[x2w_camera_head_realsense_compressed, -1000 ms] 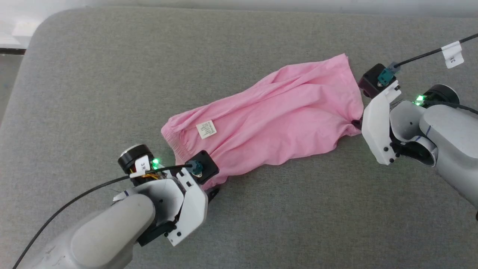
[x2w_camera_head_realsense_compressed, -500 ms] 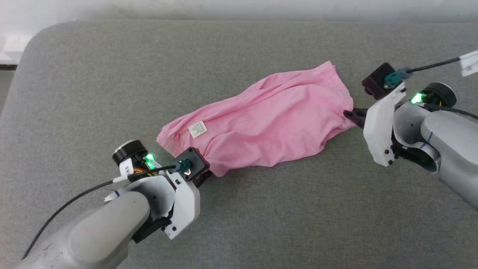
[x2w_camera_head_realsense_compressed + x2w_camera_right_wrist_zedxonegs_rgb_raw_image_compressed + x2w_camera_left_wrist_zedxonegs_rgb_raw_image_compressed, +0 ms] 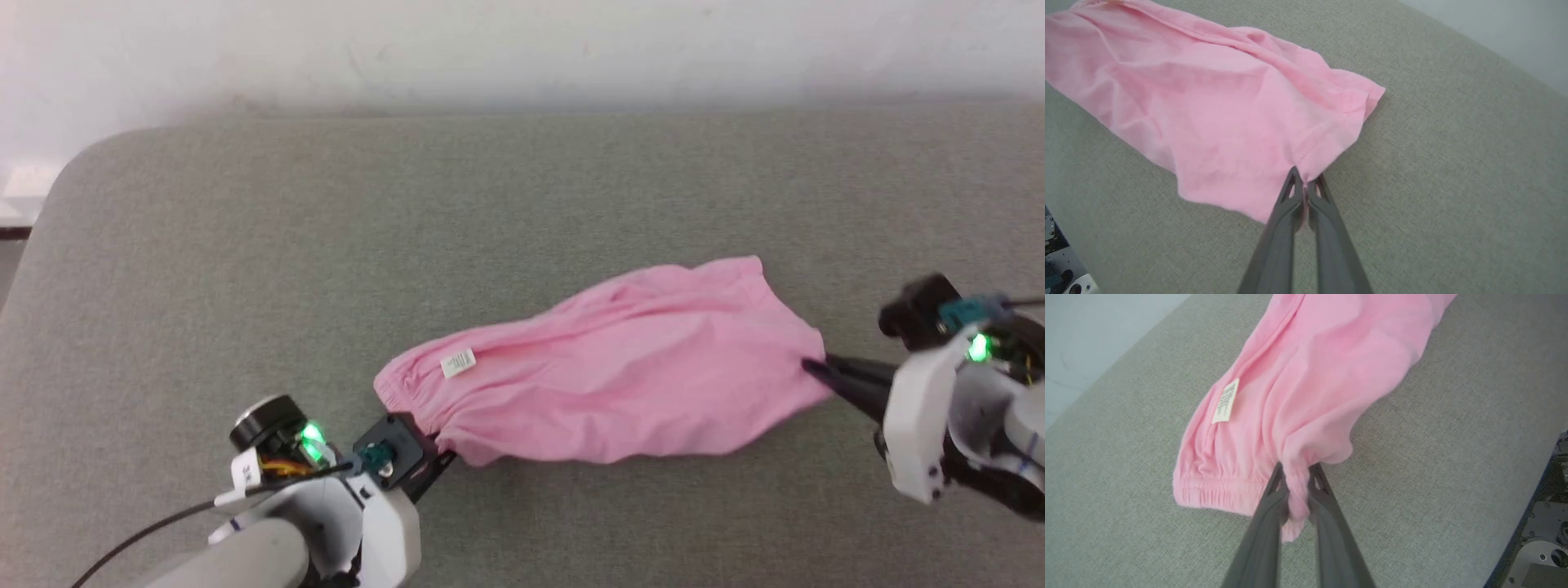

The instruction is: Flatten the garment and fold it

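The pink shorts [image 3: 620, 384] lie stretched left to right across the grey cushion [image 3: 522, 204], waistband at the left with the white label [image 3: 458, 363] facing up. My left gripper [image 3: 445, 459] is shut on the near end of the gathered waistband [image 3: 1216, 492]; in the left wrist view a bunch of pink elastic sits between the dark fingers [image 3: 1265, 522]. At the right, my right gripper [image 3: 810, 367] is shut on the hem of a leg, and the right wrist view shows the thin fabric [image 3: 1216, 110] pinched at the fingertips [image 3: 1292, 183].
A pale wall [image 3: 522, 49] runs behind the cushion's far edge. The cushion's rounded corner [image 3: 73, 163] is at the far left. Bare grey fabric surrounds the shorts on all sides. Robot base hardware [image 3: 1543, 547] shows past the cushion's near edge in the left wrist view.
The head camera has tilted up, bringing the wall into view. My left gripper closed on the waistband, my right kept its hold, and both moved apart, drawing the shorts out longer and flatter along the cushion.
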